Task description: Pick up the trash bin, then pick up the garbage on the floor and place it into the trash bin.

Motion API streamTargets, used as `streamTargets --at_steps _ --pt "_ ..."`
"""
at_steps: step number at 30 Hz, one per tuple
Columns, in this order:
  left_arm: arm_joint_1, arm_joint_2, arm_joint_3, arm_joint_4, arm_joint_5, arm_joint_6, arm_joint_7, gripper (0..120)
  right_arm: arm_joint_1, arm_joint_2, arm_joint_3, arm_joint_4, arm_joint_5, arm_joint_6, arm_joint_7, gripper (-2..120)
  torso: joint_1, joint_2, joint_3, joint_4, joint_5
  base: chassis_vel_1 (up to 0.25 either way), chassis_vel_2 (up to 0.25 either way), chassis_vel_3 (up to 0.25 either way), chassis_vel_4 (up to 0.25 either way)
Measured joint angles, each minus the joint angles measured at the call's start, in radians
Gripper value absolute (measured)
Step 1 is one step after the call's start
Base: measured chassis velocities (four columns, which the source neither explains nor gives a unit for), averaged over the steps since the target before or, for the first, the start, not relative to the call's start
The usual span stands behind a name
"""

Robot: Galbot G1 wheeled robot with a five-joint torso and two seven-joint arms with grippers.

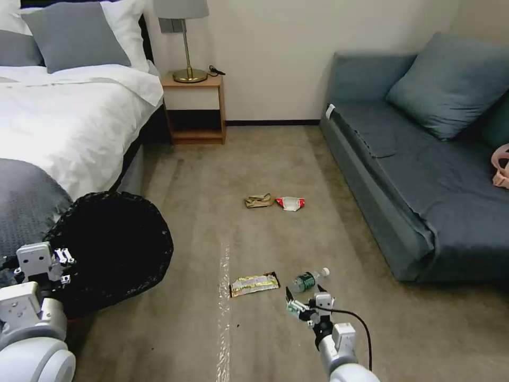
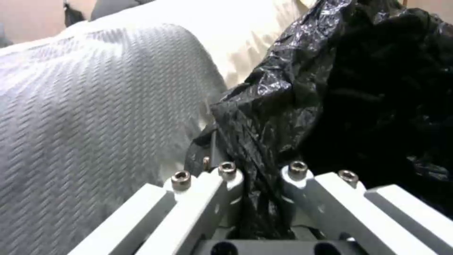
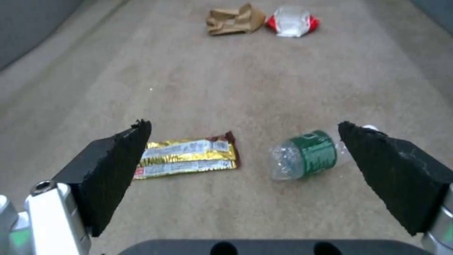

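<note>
The left tool (image 1: 64, 263) is closed on the rim of the trash bin (image 1: 114, 249), its fingers (image 2: 226, 184) pinching the crinkled black bag that drapes over the edge. The bin is held up off the floor at the robot's left, beside the bed (image 1: 69, 122), mouth tilted toward the camera, and the black liner hides the shell.

On the carpet (image 1: 254, 159) ahead, the yellow-and-black snack wrapper (image 1: 254, 284) lies flat, with the green plastic bottle (image 1: 308, 279) on its side just beside it to the right. Farther off, the crumpled brown paper scrap (image 1: 259, 200) and the red-and-white wrapper (image 1: 290, 203) lie next to each other.

The right tool (image 1: 305, 297) hangs low above the carpet, near the bottle, spread wide and holding nothing. In the right wrist view its black pads (image 3: 118, 159) frame the snack wrapper (image 3: 189, 158) and bottle (image 3: 309, 154).
</note>
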Motion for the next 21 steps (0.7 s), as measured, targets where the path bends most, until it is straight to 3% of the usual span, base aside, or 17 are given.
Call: streamTargets --at_steps 7,14,21 --pt "-0.039 -0.003 0.029 0.012 0.048 0.015 -0.006 3 0.027 0.002 0.001 -0.059 0.004 0.026 -0.006 100 0.0 0.0 0.0 0.0 0.0 -0.084 0.097 0.085 -0.092" --pt "-0.007 -0.003 -0.009 -0.003 0.049 -0.018 -0.001 3 0.037 0.007 -0.006 -0.058 0.0 0.024 -0.008 100 0.0 0.0 0.0 0.0002 -0.0001 -0.121 0.118 0.102 -0.119" --pt "-0.009 0.001 -0.009 0.006 0.046 -0.028 0.0 3 0.039 0.009 -0.01 -0.058 -0.012 0.018 -0.007 100 0.0 0.0 0.0 0.0 -0.0001 -0.11 0.12 0.112 -0.118"
